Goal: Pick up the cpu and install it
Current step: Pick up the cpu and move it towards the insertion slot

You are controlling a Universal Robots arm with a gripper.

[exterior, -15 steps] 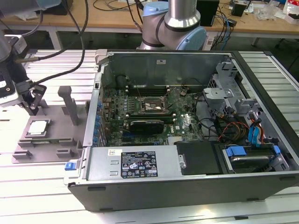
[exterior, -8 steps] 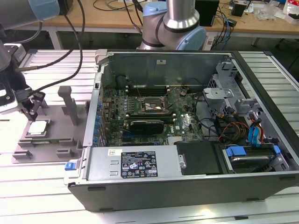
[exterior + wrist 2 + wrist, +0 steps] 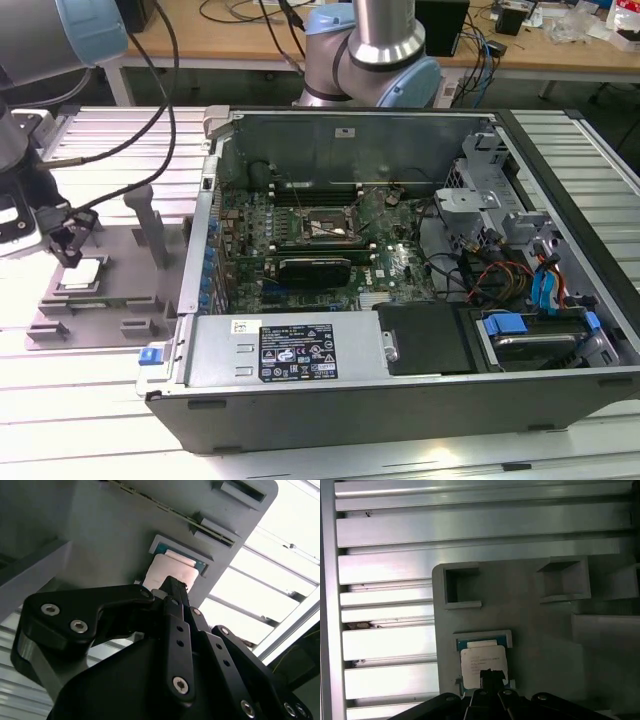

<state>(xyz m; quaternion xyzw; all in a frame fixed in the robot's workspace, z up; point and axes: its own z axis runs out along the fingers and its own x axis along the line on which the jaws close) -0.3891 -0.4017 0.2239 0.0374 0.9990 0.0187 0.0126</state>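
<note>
The cpu (image 3: 82, 272) is a small silver square lying in a recess of the grey plastic tray (image 3: 120, 300) at the exterior view's left. My gripper (image 3: 68, 245) hangs directly over it, its black fingers drawn together and shut, holding nothing. In the second wrist view the gripper (image 3: 171, 582) has its tips over the edge of the cpu (image 3: 167, 570). The first wrist view has the same tips (image 3: 492, 676) covering part of the cpu (image 3: 482, 659). Whether they touch it is unclear. The black socket frame (image 3: 322, 222) sits on the motherboard inside the open computer case.
The open computer case (image 3: 300, 400) fills the middle and the exterior view's right, its metal wall (image 3: 205, 230) next to the tray. A grey upright post (image 3: 148, 225) rises from the tray near the gripper. A black cable (image 3: 150, 90) loops above. Ribbed aluminium table (image 3: 385, 645) surrounds the tray.
</note>
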